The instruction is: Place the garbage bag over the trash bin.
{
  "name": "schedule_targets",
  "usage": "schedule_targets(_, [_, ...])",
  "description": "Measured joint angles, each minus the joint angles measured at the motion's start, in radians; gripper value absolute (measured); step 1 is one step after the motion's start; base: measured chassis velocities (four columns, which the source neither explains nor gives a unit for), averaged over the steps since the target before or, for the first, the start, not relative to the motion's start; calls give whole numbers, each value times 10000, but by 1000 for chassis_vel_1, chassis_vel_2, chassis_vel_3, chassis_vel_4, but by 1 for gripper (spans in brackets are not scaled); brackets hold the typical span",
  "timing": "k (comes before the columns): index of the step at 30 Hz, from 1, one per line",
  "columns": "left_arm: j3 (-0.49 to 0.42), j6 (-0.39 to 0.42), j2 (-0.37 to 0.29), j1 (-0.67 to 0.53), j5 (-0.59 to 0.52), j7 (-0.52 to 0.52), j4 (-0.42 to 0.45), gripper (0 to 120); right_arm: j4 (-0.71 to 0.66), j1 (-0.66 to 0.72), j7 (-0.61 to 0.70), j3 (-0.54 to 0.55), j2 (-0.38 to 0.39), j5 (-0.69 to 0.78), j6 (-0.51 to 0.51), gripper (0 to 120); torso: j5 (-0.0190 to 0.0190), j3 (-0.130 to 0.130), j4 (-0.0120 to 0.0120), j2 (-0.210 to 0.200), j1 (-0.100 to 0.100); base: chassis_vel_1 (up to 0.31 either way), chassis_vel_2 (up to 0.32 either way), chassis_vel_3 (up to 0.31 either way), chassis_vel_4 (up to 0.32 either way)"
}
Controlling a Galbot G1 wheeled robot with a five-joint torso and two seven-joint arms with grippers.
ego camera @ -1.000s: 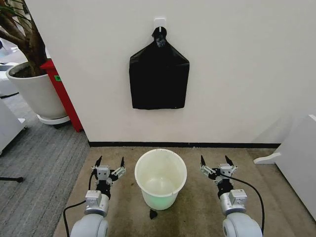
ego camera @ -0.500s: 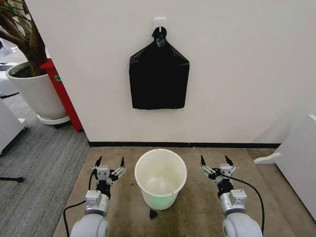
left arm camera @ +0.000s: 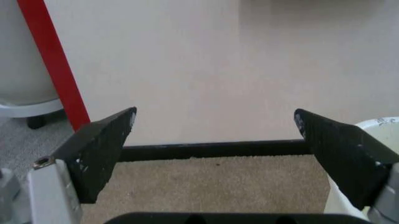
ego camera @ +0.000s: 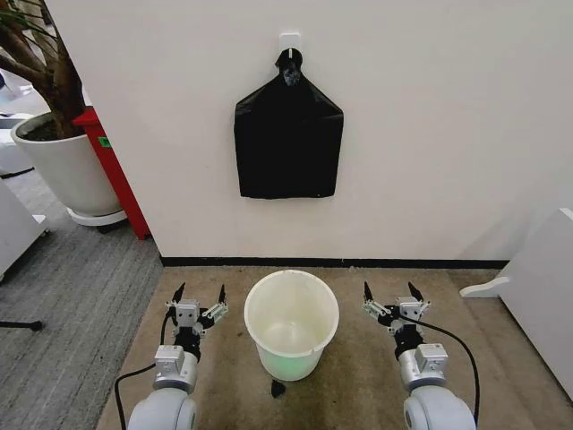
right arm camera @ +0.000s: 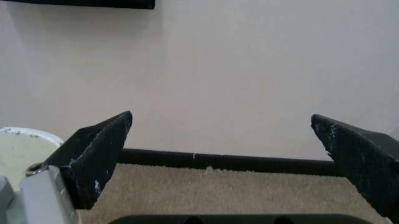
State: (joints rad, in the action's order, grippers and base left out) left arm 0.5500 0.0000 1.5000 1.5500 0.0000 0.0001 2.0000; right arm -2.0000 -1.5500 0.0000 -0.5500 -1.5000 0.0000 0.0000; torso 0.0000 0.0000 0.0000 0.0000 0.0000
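Garbage bag [ego camera: 288, 143] hanging upper centre, straight above trash bin [ego camera: 292, 323]; left gripper [ego camera: 199, 296] and right gripper [ego camera: 393, 293] flanking bin, both spread, empty, equally distant.

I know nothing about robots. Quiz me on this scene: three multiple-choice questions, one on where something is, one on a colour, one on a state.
1. Where is the bag?
A. inside the bin
B. hanging on the wall
C. in the left claw

2. What colour is the bin?
A. pale white-green
B. red
C. black

3. How do the two claws stand?
A. both shut on the bag
B. one open, one shut
C. both open, holding nothing

Answers:
1. B: it hangs from a hook above the bin.
2. A: its rim and walls are pale white-green.
3. C: the left claw and right claw flank the bin with fingers spread.
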Motion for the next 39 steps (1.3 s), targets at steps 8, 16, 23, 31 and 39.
schedule_targets(8, [0, 0, 0, 0, 0, 0, 0, 100, 0, 0, 0, 0, 0, 0, 0, 100, 0, 0, 0, 0, 0, 0, 0, 0, 0])
schedule_targets(16, [0, 0, 0, 0, 0, 0, 0, 100, 0, 0, 0, 0, 0, 0, 0, 100, 0, 0, 0, 0, 0, 0, 0, 0, 0])
schedule_targets(23, [0, 0, 0, 0, 0, -1, 0, 100, 0, 0, 0, 0, 0, 0, 0, 100, 0, 0, 0, 0, 0, 0, 0, 0, 0])
schedule_targets(31, [0, 0, 0, 0, 0, -1, 0, 100, 0, 0, 0, 0, 0, 0, 0, 100, 0, 0, 0, 0, 0, 0, 0, 0, 0])
schedule_targets(39, [0, 0, 0, 0, 0, 0, 0, 100, 0, 0, 0, 0, 0, 0, 0, 100, 0, 0, 0, 0, 0, 0, 0, 0, 0])
